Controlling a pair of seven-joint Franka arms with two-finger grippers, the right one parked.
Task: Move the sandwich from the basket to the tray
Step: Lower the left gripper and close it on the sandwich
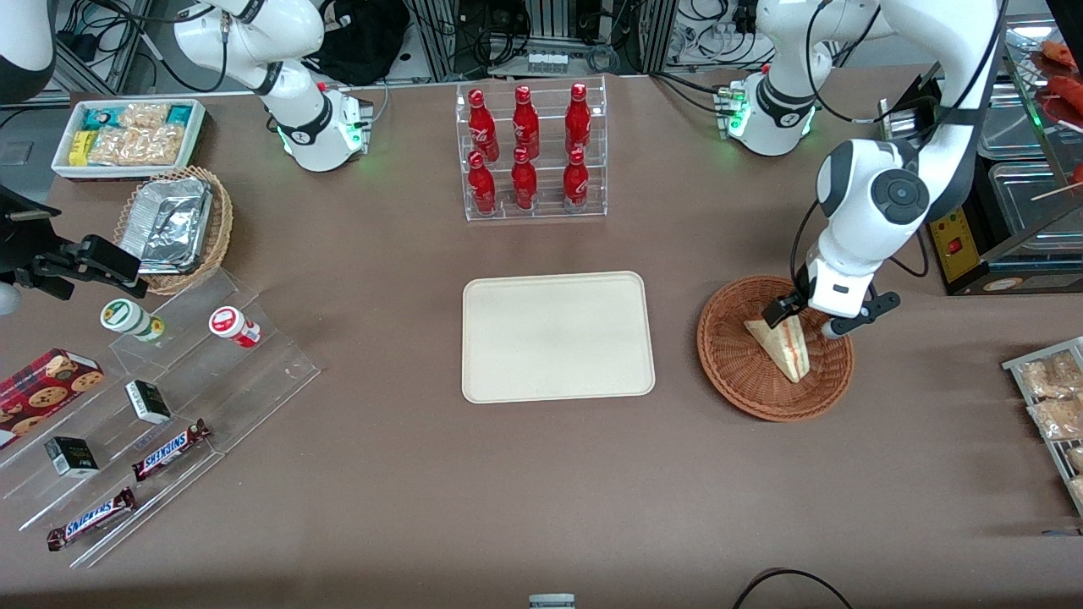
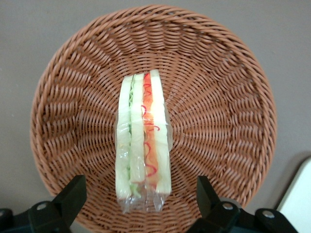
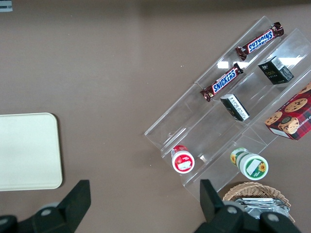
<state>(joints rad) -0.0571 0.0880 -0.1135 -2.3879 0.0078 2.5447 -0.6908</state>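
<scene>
Nearest the front camera I note the two Snickers bars [image 1: 172, 449] on the clear stepped display stand [image 1: 195, 397]; "SNICKERS" reads plainly in white-and-blue lettering on both wrappers.

The sandwich [image 1: 783, 347] lies in the basket [image 1: 736, 372], clear-wrapped, its cut edge showing green and red-orange filling [image 2: 144, 141]. No label is legible on the wrap. The gripper [image 1: 810, 320] hangs just above the basket, over the end of the sandwich that lies farther from the front camera. I see its jaws spread wide: in the wrist view one dark fingertip [image 2: 73, 193] sits on each side of the sandwich's wrapped end, both clear of it, nothing gripped.

The tray [image 1: 557, 335] lies flat beside the basket, toward the parked arm's end, a strip of brown table [image 1: 541, 491] between them.

Farther from the camera than the tray stands a clear rack of six red bottles [image 1: 526, 152]; white script shows on them but I cannot read it. A red box [image 1: 42, 385] with cookie pictures lies near the stand.
</scene>
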